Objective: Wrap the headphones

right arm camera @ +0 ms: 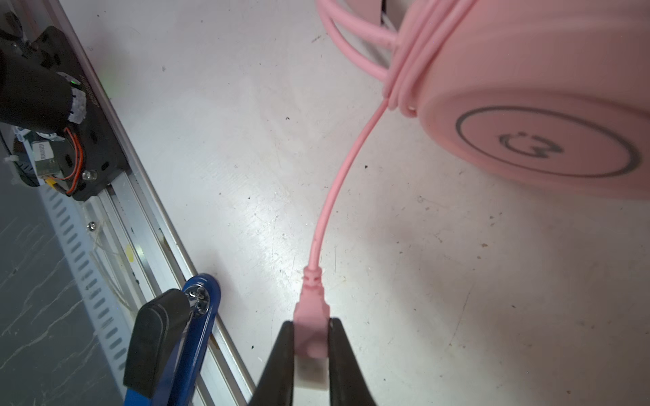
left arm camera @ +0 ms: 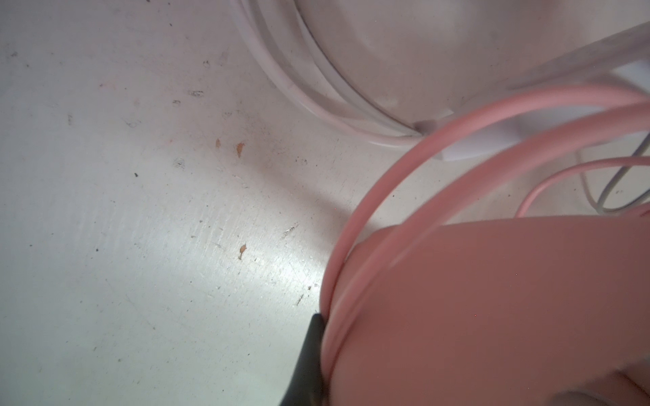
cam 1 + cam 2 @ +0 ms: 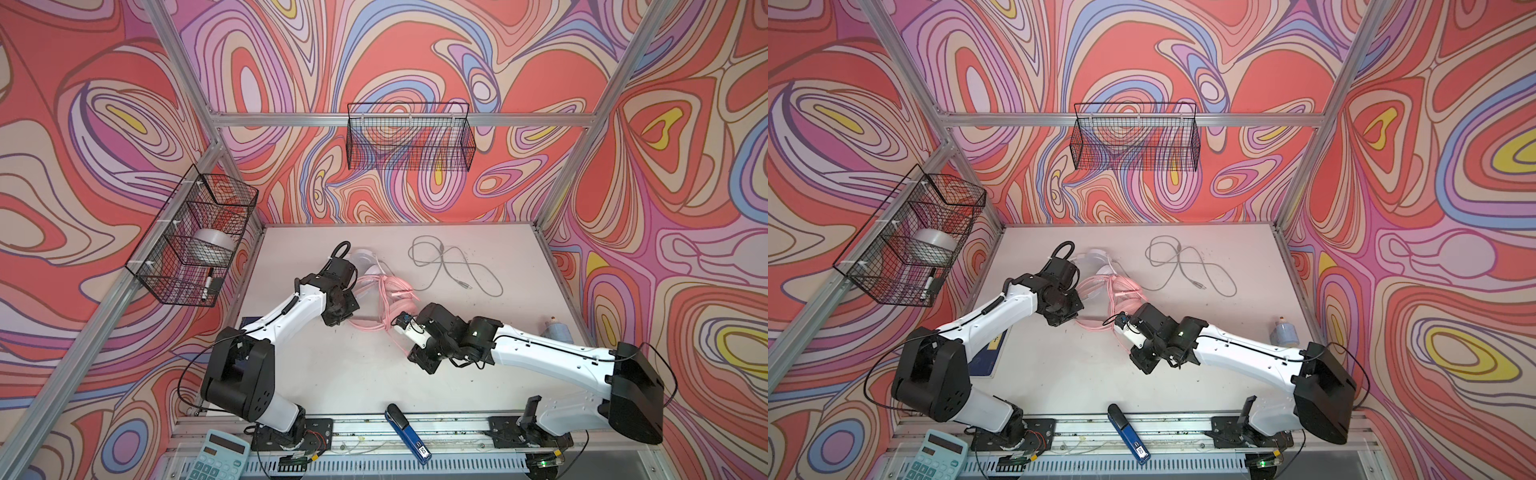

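The pink headphones (image 3: 388,293) lie mid-table with their pink cable (image 1: 337,182) wound several times round the earcup (image 1: 527,105). My left gripper (image 3: 337,321) is shut on the pink headband. In the left wrist view only one black finger (image 2: 311,351) shows, pressed against the band wires. My right gripper (image 1: 311,321) is shut on the cable's pink plug (image 1: 311,305), well above the table in front of the headphones. The white headphones (image 3: 365,257) lie behind the pink pair. Their grey cable (image 3: 451,266) sprawls loose to the right.
A blue stapler (image 3: 407,432) lies on the front rail and a calculator (image 3: 220,457) at the front left. A wire basket (image 3: 409,137) hangs on the back wall. Another wire basket (image 3: 166,266) at the left holds a tape roll (image 3: 210,245). A small bottle (image 3: 555,330) stands at the right edge.
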Robot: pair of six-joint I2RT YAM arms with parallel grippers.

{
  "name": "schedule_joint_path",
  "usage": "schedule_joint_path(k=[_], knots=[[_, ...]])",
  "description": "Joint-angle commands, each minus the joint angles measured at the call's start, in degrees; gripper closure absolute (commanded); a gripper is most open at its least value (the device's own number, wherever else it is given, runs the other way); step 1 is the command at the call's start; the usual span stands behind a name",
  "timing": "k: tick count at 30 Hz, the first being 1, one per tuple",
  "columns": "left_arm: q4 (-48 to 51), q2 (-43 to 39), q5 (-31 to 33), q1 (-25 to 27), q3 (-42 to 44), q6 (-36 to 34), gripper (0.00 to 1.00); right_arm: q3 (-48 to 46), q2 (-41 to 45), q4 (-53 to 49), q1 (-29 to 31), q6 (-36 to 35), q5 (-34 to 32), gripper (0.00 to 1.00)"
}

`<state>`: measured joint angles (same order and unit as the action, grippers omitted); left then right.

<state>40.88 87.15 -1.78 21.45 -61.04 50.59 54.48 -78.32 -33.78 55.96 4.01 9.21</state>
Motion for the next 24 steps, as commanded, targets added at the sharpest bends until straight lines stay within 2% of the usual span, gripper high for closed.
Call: schedule_joint_path(k=[1, 6, 17, 24], knots=[[-1.13, 0.13, 0.40, 0.43, -1.54, 0.41, 1.00, 2.39, 2.38, -2.44, 0.34, -4.23, -0.62, 1.00], [0.52, 0.18, 1.99, 0.39, -1.89, -0.83, 1.00, 3.90, 5.81, -4.35, 0.37, -7.74, -1.51, 1.00], [0.05, 0.92, 1.25, 0.42, -2.47, -1.17, 1.00, 7.32, 7.76, -4.81, 0.30, -15.74, 3.49, 1.00], [0.84, 0.59, 0.88, 0.52, -2.89, -2.59, 1.00, 12.41, 5.86, -4.04, 0.37, -18.19, 1.07, 1.00]])
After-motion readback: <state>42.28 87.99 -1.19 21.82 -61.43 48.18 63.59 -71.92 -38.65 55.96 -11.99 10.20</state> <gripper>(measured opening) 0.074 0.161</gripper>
